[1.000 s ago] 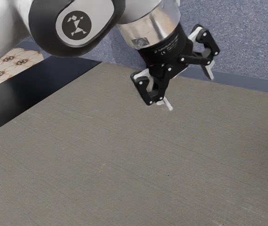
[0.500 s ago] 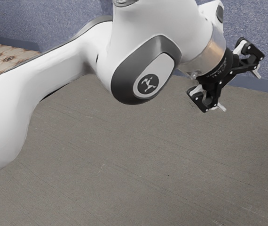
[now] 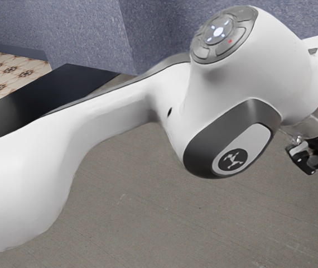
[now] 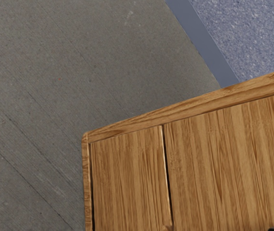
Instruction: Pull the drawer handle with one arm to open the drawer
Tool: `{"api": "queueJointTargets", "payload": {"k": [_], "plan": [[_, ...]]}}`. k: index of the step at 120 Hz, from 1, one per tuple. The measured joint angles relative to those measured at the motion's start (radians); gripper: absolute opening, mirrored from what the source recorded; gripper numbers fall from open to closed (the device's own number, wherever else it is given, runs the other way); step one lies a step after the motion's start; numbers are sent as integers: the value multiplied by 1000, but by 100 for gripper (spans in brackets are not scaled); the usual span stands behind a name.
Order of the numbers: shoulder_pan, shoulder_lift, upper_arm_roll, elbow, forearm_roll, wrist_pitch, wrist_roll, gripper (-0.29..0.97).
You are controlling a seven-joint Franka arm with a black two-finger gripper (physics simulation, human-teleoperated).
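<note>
In the exterior view the arm [image 3: 148,128] lay across the scene from 8 o'clock to 3 o'clock, its white bulk covering much of the table [image 3: 148,229]. The claw [image 3: 311,157] sat at 3 o'clock, hard against the edge, with just a black piece of it in sight above the table. Whether it was wide or narrow could not be told. A black block [image 3: 30,97] stood at 9 o'clock beside the table, with tiled floor [image 3: 5,67] beyond it at 10 o'clock. A blue wall [image 3: 92,28] ran along 12 o'clock.

In the wrist view the cabinet [image 4: 214,159], of light wood, was under the hand, on the table. One corner of it showed, edged by a rim [image 4: 185,108]. Inside the rim two panels [image 4: 127,187] lay side by side, meeting at a thin seam [image 4: 166,178]. Which panel was the drawer's front could not be told. Grey table spread out from the corner, and a grey-blue skirting [image 4: 202,41] ran between table and wall, passing behind the rim.
</note>
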Motion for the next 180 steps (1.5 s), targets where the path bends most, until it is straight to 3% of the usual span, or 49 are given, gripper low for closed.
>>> {"api": "queueJointTargets", "payload": {"k": [30, 63, 94, 112, 142, 180], "plan": [[-45, 37, -4, 35, -3, 56, 1, 68], [-66, 98, -63, 95, -6, 140, 2, 68], [12, 166, -153, 151, 5, 179, 5, 68], [15, 193, -152, 179, 18, 159, 6, 68], [31, 304, -162, 347, 50, 73, 7, 68], [35, 358, -163, 416, 60, 3, 8, 68]]}}
